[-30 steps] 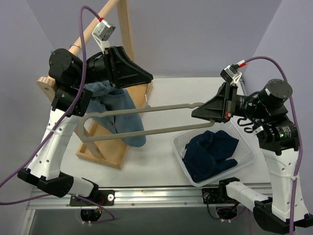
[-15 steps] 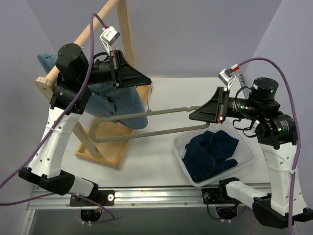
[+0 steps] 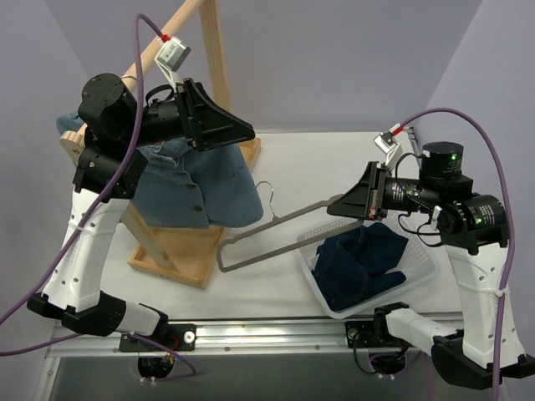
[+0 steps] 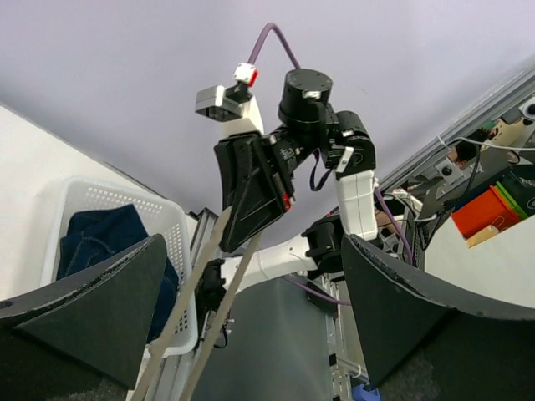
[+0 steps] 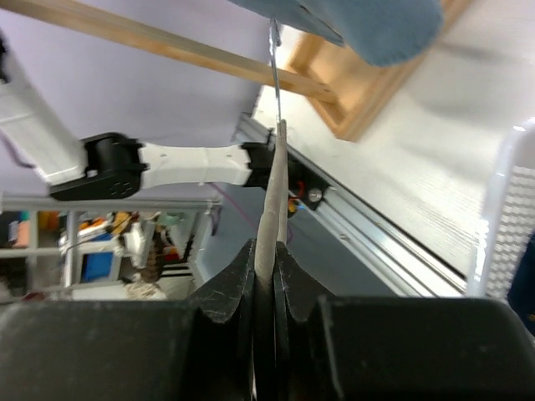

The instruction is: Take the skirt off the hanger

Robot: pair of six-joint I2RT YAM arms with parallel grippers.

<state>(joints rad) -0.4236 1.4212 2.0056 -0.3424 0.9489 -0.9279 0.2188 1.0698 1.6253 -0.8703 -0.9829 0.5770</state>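
The left arm (image 3: 90, 242) and right arm (image 3: 483, 309) are built of white shell links joined by round black motor housings. A purple cable (image 3: 137, 75) loops along each to a small grey wrist camera (image 3: 172, 53) with a red tab. The left gripper (image 3: 248, 131) and right gripper (image 3: 333, 206) are black and wedge-shaped. A green light (image 3: 452, 154) glows on the right arm's housing.

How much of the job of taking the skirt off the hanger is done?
Done: the skirt hangs by the wooden rack, apparently clear of the hanger. In hand: the right claw grips the bare hanger; the left claw is open and empty. Left: probably only putting the hanger down.
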